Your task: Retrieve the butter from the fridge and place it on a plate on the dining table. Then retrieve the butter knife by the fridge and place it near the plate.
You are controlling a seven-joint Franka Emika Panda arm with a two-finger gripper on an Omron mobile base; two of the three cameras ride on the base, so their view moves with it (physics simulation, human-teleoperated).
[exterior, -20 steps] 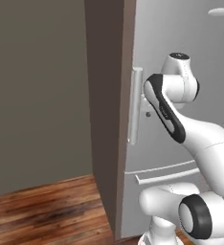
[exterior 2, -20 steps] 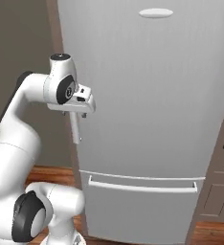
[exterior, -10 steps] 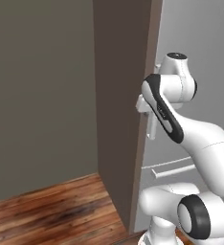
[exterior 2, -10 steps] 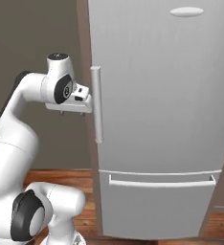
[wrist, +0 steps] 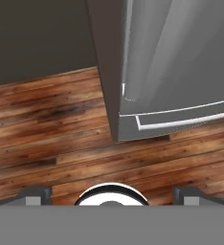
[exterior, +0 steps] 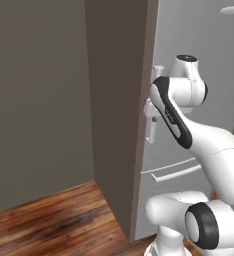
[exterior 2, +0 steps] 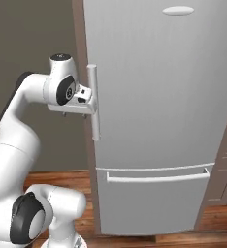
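With my gripper (exterior 2: pixel 86 100) wide open, empty and just beside the handle (exterior 2: pixel 93 102) of the shut fridge (exterior 2: pixel 159 121), where I presume the butter sits unseen, I risk closing off-centre and slipping off the round bar on pulling.

You see the fridge (exterior 2: pixel 164 116) closed, its vertical bar handle (exterior 2: pixel 93 101) on the left edge. The gripper (exterior 2: pixel 89 100) sits right at that handle, jaws spread, above the lower drawer (exterior 2: pixel 154 201).
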